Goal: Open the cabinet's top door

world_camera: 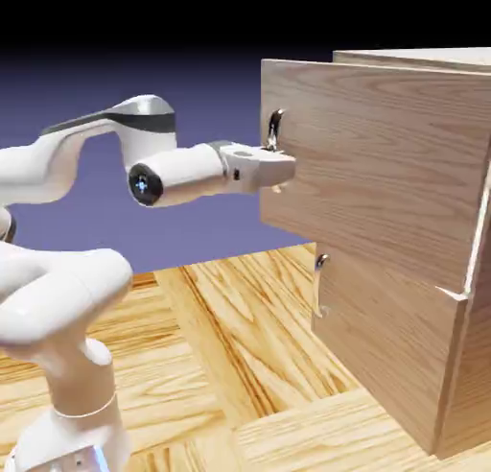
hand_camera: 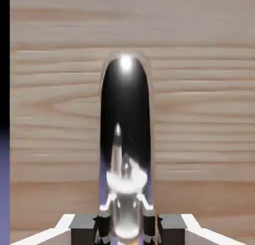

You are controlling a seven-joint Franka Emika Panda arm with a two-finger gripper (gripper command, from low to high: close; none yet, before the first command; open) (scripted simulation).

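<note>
While no brand, label or writing shows anywhere, the white arm (world_camera: 67,163) reaches level across the wooden tabletop (world_camera: 221,365) to the cabinet (world_camera: 403,240), which fills the exterior view's right and is cut off at that edge; the gripper (world_camera: 278,165) sits at the near edge of the top door (world_camera: 374,163), its fingers clamped tight on the curved silver handle (hand_camera: 125,139); in the hand view the handle rises large and mirror-bright between the grey fingertips (hand_camera: 102,224), partly masking them; the top door stands proud of the lower panel (world_camera: 384,345), whose own small handle (world_camera: 319,286) hangs free; the arm's base is cropped at lower left.
</note>
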